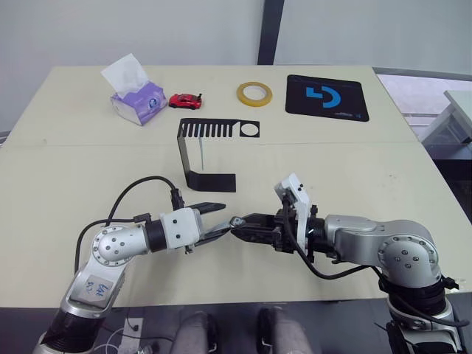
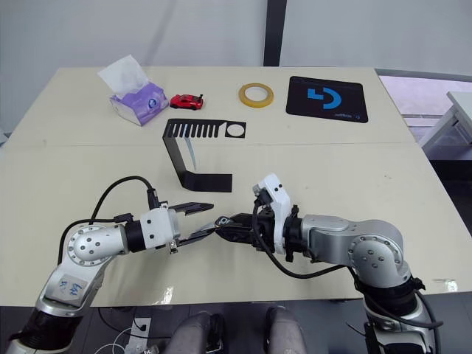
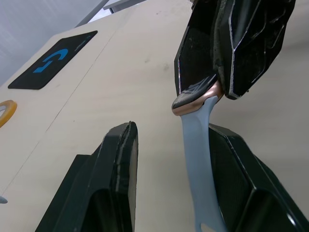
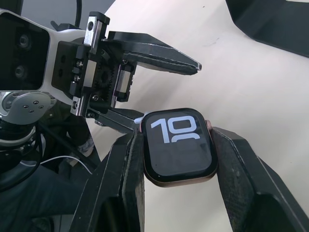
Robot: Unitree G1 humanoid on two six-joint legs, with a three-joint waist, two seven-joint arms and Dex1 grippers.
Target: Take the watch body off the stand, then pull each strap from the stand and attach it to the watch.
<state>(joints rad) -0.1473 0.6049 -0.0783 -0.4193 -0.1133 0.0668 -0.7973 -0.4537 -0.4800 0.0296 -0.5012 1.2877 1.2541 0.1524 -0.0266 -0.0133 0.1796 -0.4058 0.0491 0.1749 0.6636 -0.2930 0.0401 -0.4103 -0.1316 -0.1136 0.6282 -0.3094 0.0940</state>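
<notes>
My right gripper [image 1: 237, 226] is shut on the watch body [image 4: 178, 145], a small rounded-square case with white digits on a black screen, gripped by its two sides low over the table's front middle. A pale blue-grey strap [image 3: 197, 159] runs from the case's edge along one finger [image 3: 241, 193] of my left gripper [image 1: 221, 220]. That gripper is open and meets the right one tip to tip. The black stand [image 1: 198, 151] sits upright behind them, mid-table. A second pale strap [image 2: 189, 156] hangs under its slotted top plate.
Along the table's far side stand a purple tissue box [image 1: 136, 99], a red toy car [image 1: 185, 100], a yellow tape roll [image 1: 254, 94] and a black mat with a blue logo [image 1: 327, 97]. A seam crosses the table behind the stand.
</notes>
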